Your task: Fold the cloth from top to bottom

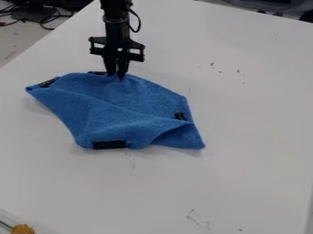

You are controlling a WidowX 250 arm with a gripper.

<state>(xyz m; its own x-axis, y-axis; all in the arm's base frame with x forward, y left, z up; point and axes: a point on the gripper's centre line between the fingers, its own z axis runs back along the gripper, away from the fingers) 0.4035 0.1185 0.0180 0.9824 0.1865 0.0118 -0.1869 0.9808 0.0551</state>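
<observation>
Blue cloth, soft and creased, lies on the white surface in the camera view, nearer the surface's upper-left edge than its right edge. Its outline is irregular: one point reaches out to the left, another to the lower right. A long diagonal ridge runs from the left point down toward the right side, and a smaller fold stands next to the lower-right point. The cloth is not laid flat.

Black patches are noted at the cloth's margins: a broad one along the bottom, a small one at the right side, and another by the left point.

The black gripper hangs down from the top of the view, its lower end at the cloth's top margin, where the fabric shows a shallow dimple. How the jaws stand, and whether they hold fabric, cannot be told.

Small dark marks are recorded on the surface, right of the cloth. Beyond the upper-left edge lie dark cables. Near the lower-left corner sits a yellow-orange item, partly cut off.
</observation>
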